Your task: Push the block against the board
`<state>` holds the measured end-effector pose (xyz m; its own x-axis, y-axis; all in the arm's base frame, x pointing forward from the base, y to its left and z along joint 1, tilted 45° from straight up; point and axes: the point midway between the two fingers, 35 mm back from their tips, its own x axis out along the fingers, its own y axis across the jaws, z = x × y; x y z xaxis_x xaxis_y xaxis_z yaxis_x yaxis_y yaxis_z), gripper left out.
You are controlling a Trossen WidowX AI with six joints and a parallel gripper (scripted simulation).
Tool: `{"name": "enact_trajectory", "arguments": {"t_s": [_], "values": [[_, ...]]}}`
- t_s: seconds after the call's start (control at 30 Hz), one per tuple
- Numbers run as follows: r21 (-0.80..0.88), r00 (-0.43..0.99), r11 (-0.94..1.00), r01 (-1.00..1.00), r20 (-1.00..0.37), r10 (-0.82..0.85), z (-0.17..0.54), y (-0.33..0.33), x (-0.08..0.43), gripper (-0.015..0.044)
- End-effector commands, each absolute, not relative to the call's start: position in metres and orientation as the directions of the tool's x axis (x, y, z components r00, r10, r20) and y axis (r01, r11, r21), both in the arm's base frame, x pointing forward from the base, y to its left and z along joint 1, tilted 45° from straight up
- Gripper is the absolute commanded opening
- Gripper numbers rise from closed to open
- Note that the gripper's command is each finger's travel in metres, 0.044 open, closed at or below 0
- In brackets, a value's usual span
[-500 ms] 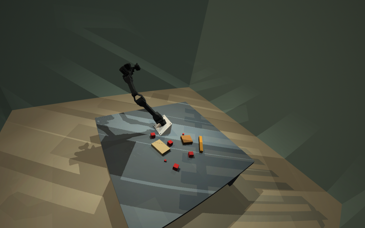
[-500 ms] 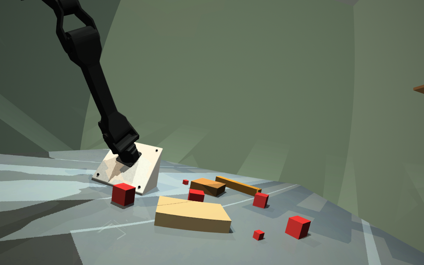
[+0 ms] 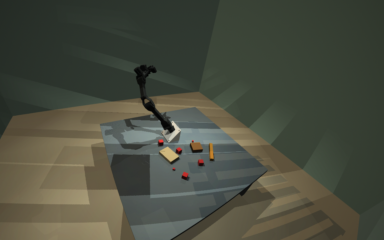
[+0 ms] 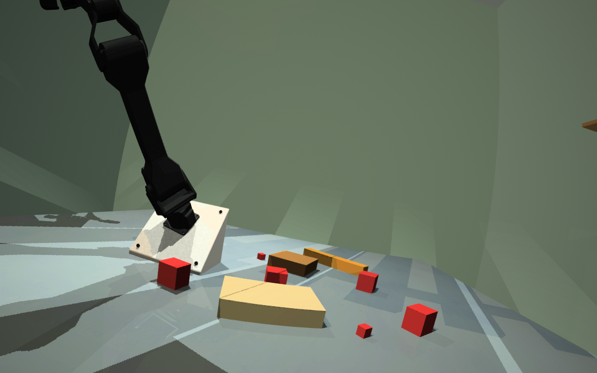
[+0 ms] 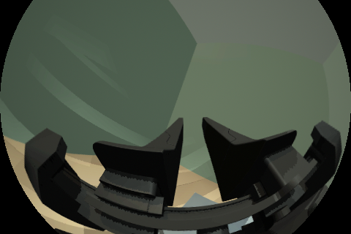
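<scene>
The square block is brown [image 3: 196,146] [image 4: 294,257] and lies flat on the table. The board is a pale yellow, wider rectangle [image 3: 169,154] [image 4: 268,292], also flat, to the left of the block in the top view. Block and board are clearly apart, with a red cube [image 3: 178,150] [image 4: 276,274] in the space between them, close to the board. My gripper [image 3: 152,69] [image 5: 192,121] is raised high above the table, far from both parts. Its fingers are partly open, with a narrow gap and nothing between them. In the exterior view it is mostly cut off at the top.
An orange strip [image 3: 211,150] [image 4: 349,266] lies right of the block. Other red cubes stand at the arm's mount [image 3: 160,142], towards the front [image 3: 185,175] and below the strip [image 3: 200,162]. Tiny red cubes lie behind the block [image 3: 192,140] and before the board [image 3: 173,169].
</scene>
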<state>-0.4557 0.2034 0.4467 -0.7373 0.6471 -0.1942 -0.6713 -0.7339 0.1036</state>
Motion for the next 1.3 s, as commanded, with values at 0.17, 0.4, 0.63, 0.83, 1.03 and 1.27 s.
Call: {"name": "enact_trajectory", "arguments": {"t_s": [0.17, 0.4, 0.63, 0.83, 1.03, 1.27], "values": [[-0.073, -0.500, -0.554, -0.829, -0.347, 0.794, 0.381, 0.310, -0.400, 0.0000], [-0.201, -0.294, -0.415, -0.887, -0.446, 0.845, 0.334, 0.377, -0.336, 0.0000], [-0.321, -0.077, -0.289, -0.902, -0.538, 0.839, 0.288, 0.427, -0.257, 0.0000], [-0.412, 0.105, -0.202, -0.888, -0.610, 0.785, 0.249, 0.454, -0.182, 0.0000], [-0.493, 0.260, -0.155, -0.856, -0.671, 0.695, 0.213, 0.463, -0.106, 0.0000], [-0.560, 0.414, -0.128, -0.818, -0.730, 0.544, 0.173, 0.455, -0.016, 0.0000]]}}
